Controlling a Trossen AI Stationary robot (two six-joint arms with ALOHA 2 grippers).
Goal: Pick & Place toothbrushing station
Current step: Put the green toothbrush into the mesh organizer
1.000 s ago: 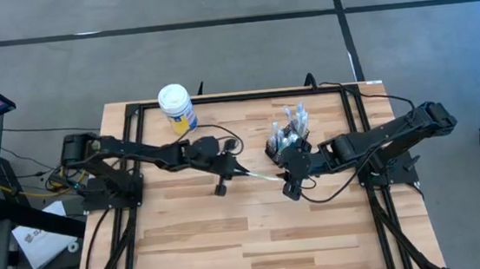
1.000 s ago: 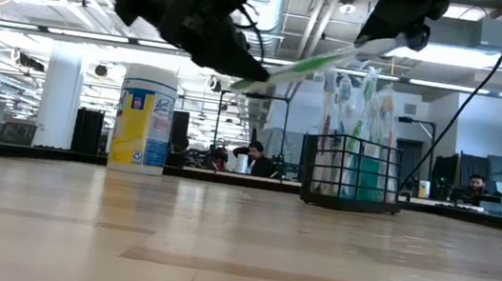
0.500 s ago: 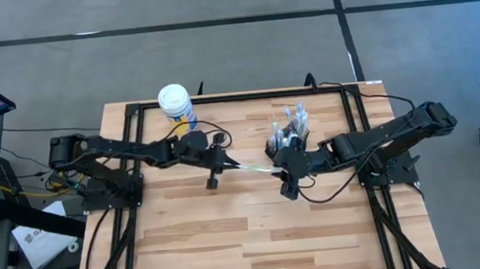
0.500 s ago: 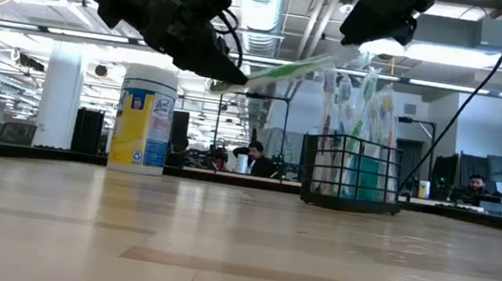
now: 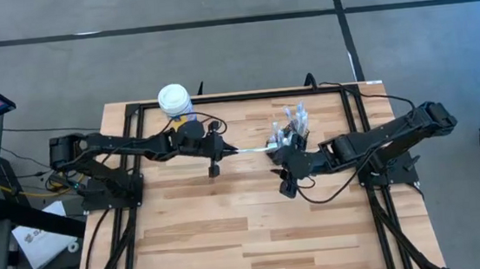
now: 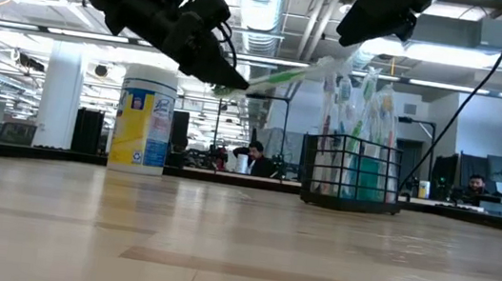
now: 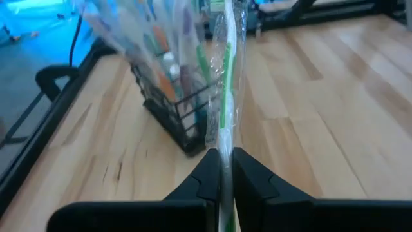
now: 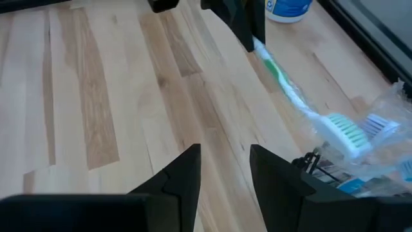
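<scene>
My left gripper (image 5: 221, 151) is shut on a green-and-white toothbrush (image 5: 248, 150) in a clear wrapper, held above the table between the jar and the black wire-mesh holder (image 5: 287, 136). The holder stands on the table and holds several wrapped toothbrushes. The brush's bristle head (image 8: 344, 132) is close to the holder's contents. In the low view the toothbrush (image 6: 288, 70) slopes up toward the holder (image 6: 352, 177). My right gripper (image 5: 286, 181) is open and empty just near of the holder, higher than the brush head. My left gripper pinches the toothbrush's handle end (image 7: 223, 158) between its two fingers. The fingers come roughly level from the table's left, and the brush runs on in line with them. The brush is lifted clear of the table, its head end a little higher, toward the holder.
A white-lidded yellow-and-blue jar (image 5: 176, 105) stands at the table's far left, behind my left arm; it also shows in the low view (image 6: 143, 118). Bare wood lies across the near half of the table (image 5: 258, 237). People sit in the room beyond the table.
My left gripper has gone toward the table's far edge, still shut on the toothbrush. The brush's head end has swung away from my right gripper toward the holder.
</scene>
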